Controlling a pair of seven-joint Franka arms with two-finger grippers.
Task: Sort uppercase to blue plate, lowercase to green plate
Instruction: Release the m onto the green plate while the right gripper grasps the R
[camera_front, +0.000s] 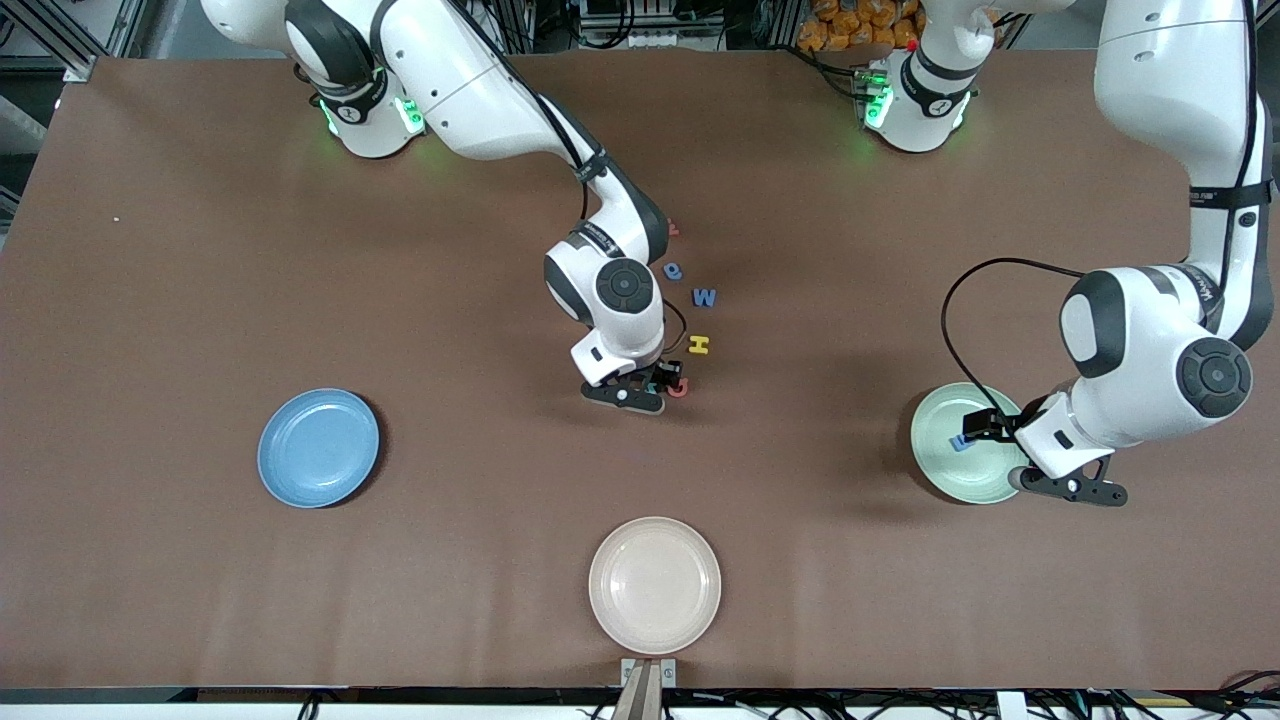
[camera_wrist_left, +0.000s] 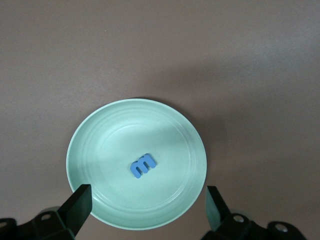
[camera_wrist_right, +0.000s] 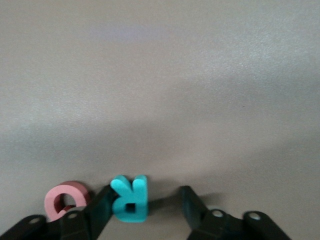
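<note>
1. The blue m is lying flat in the green plate, toward the left arm's end of the table; as far as I can see it is the only letter sorted.
2. The left gripper is hovering over that plate with fingers spread wide and nothing between them.
3. The blue plate, toward the right arm's end, is sitting with no letters in it.
4. The right gripper is working down at the table in the letter cluster, jaws straddling the teal R; one finger looks to be touching it, the other standing apart, so no firm grip is showing yet.
5. The red Q is resting just beside the R.
6. The yellow H, blue W and blue e are waiting on the table, unsorted.
7. Judgement: early stage, most letters are remaining.
</note>
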